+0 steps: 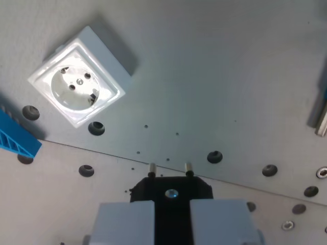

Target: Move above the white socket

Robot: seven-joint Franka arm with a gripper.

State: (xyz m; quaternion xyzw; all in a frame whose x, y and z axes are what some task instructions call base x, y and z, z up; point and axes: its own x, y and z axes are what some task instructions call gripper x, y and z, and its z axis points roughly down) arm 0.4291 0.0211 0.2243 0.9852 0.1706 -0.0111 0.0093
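Your gripper (171, 217) sits at the bottom centre of the wrist view, its two pale fingers (125, 222) closed from either side onto a black plug (171, 191), with only the plug's dark body filling the narrow gap between them. The plug's two metal pins (170, 168) stick out ahead of the fingers, pointing up the picture, and a small screw (172, 193) shows on the plug's face. Below the pins you see the grey metal plate (214, 92), dotted with round holes (215, 156) along a seam. The white socket (79, 76) lies on that plate toward the wrist view's upper left, well apart from the plug and turned at an angle, its round recess and two contact holes facing you. A blue plastic part (15, 135) pokes in at the left edge, just below the socket.
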